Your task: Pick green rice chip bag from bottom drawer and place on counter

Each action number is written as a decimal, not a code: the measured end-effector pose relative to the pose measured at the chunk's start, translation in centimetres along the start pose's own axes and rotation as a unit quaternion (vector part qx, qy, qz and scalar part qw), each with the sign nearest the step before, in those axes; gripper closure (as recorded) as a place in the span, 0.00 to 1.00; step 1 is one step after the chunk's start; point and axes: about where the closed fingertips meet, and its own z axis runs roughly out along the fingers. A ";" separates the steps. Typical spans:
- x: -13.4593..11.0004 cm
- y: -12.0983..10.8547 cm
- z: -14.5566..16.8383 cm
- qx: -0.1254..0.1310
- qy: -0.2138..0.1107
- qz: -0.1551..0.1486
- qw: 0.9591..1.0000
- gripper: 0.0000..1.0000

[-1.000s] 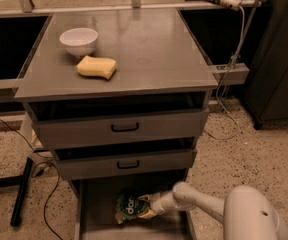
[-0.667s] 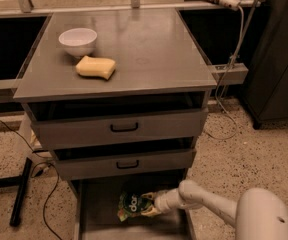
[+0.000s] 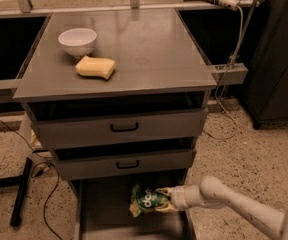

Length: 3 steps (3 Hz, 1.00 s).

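Since a second ago the green rice chip bag [image 3: 145, 200] and the gripper [image 3: 165, 204] have shifted slightly rightward together, and the arm [image 3: 234, 205] has swung further right. On the counter [image 3: 149, 44], a white bowl [image 3: 77, 41] and a yellow sponge [image 3: 95, 67] sit at the left, leaving room to their right for the bag. Below, the bottom drawer [image 3: 91, 209] stands pulled out nearest. The bag lies over the drawer's right half, logo facing up, long axis roughly left-right. The gripper's fingers are clamped on its right end, probably so the bag can be drawn clear of the upper drawers [image 3: 124, 129] overhead.
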 end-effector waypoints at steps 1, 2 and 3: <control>-1.6 -0.6 -7.7 0.032 0.032 -0.003 0.999 1.00; -4.3 -1.8 -15.1 0.056 0.067 -0.013 0.996 1.00; -7.9 -3.9 -21.8 0.078 0.088 -0.038 0.992 1.00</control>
